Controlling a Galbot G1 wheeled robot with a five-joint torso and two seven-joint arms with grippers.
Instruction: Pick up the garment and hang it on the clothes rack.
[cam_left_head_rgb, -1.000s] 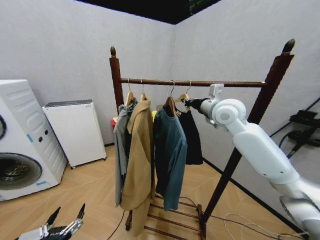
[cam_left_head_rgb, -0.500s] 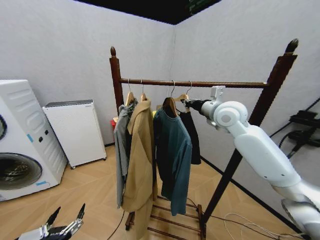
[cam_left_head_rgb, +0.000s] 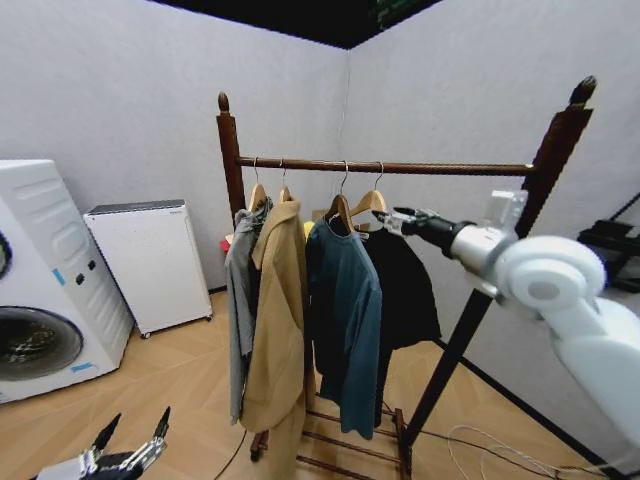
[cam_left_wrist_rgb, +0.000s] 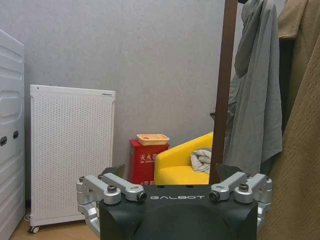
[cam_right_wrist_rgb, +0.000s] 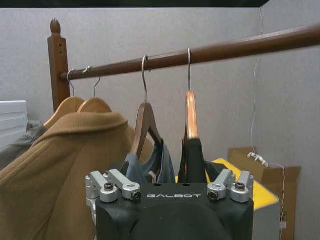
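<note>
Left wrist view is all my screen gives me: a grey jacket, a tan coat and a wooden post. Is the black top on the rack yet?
Observer: Yes. The black top hangs on a light wooden hanger whose hook is over the rack's bar.
Operator: Where in the row is it?
Observer: It is last, at the robot's right end of the clothes, right beside the teal shirt.
Operator: What is the other arm doing?
Observer: The right gripper is raised beside the hanger's shoulder with its fingers open; I cannot tell whether it touches the hanger.
</note>
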